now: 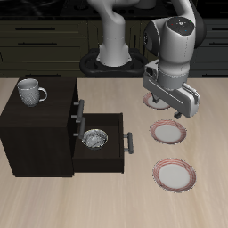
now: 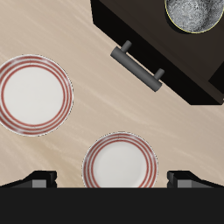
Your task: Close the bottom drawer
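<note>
Above the middle of the worktop [image 1: 27, 191] the claw [image 1: 176, 107] is held, hanging over the plates, with its fingers spread wide and nothing gripped between them. Toward the side edge where the dark cabinet [image 1: 40, 134] stands, the bottom drawer [image 1: 105, 142] is seen pulled well out, its front panel and bar handle [image 1: 130, 142] facing the claw. A patterned bowl [image 1: 94, 138] is seen resting inside the open drawer, and a mug [image 1: 31, 91] is set on the cabinet top. In the wrist view the handle [image 2: 138, 66] is caught lying slantwise, well apart from the fingertips [image 2: 39, 178], with two plates [image 2: 121, 163] lying between. The handle's long axis is judged to run front to back across the worktop, so the drawer's travel is crosswise, straight away from the claw. A drop to drawer-front height and a flat push on the panel toward the cabinet is what the closing is judged to call for. No contact has been made yet.
</note>
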